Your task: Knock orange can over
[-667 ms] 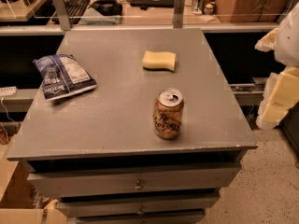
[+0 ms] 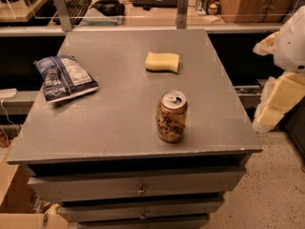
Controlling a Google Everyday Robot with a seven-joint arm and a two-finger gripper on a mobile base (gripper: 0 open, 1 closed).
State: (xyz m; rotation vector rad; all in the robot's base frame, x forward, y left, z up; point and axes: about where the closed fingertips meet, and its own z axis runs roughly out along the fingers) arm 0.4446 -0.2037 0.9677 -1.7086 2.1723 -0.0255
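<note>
The orange can (image 2: 171,116) stands upright on the grey cabinet top (image 2: 109,123), near its front edge and right of centre. It has a shiny orange-copper body with dark lettering and a silver top with a pull tab. My gripper (image 2: 279,101) is at the right edge of the view, off the cabinet's right side. It is a white and cream shape, well apart from the can and higher than its top.
A yellow sponge (image 2: 162,61) lies behind the can towards the back. A blue-and-white snack bag (image 2: 64,78) lies at the left edge. Drawers (image 2: 140,187) run below the top. A desk with a keyboard (image 2: 76,5) stands behind.
</note>
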